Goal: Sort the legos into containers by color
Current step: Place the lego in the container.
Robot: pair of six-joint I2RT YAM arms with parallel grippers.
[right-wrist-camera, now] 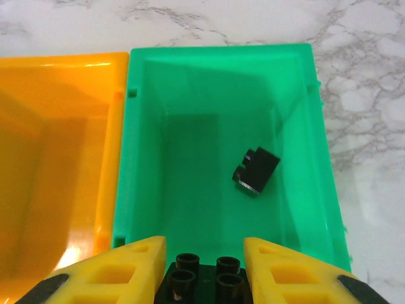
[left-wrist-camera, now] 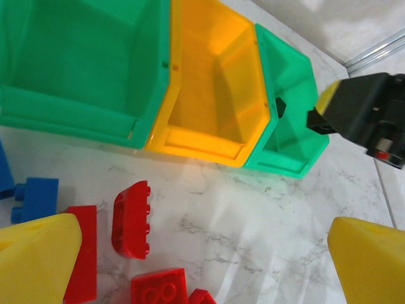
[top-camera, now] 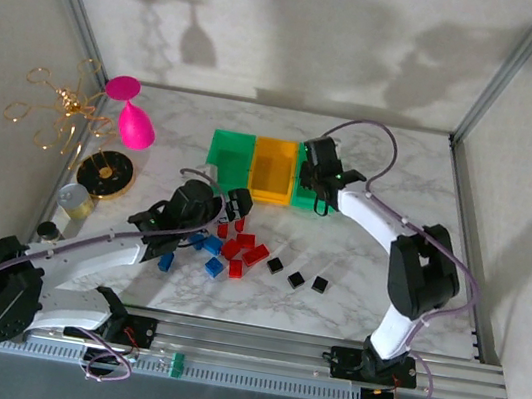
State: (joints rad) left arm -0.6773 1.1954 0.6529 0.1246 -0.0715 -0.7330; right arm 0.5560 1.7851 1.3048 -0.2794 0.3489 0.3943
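Observation:
Three joined containers stand at the back: a green bin (top-camera: 231, 150), an orange bin (top-camera: 273, 168) and a second green bin (right-wrist-camera: 221, 57). My right gripper (right-wrist-camera: 205, 278) hovers over the near end of that second green bin, shut on a black lego (right-wrist-camera: 205, 282) with its studs facing the camera. Another black lego (right-wrist-camera: 255, 170) lies inside the bin. My left gripper (left-wrist-camera: 205, 266) hangs open above red legos (left-wrist-camera: 131, 218), nothing between its fingers. Blue legos (top-camera: 207, 251) lie to its left. Three black legos (top-camera: 296, 278) sit on the table to the right.
A round gold-and-black dish (top-camera: 106, 172), a silver can (top-camera: 74, 199), pink shapes (top-camera: 132, 118) and a gold wire ornament (top-camera: 57, 111) crowd the left edge. Metal frame posts stand at the back corners. A rail (top-camera: 273, 347) runs along the near edge.

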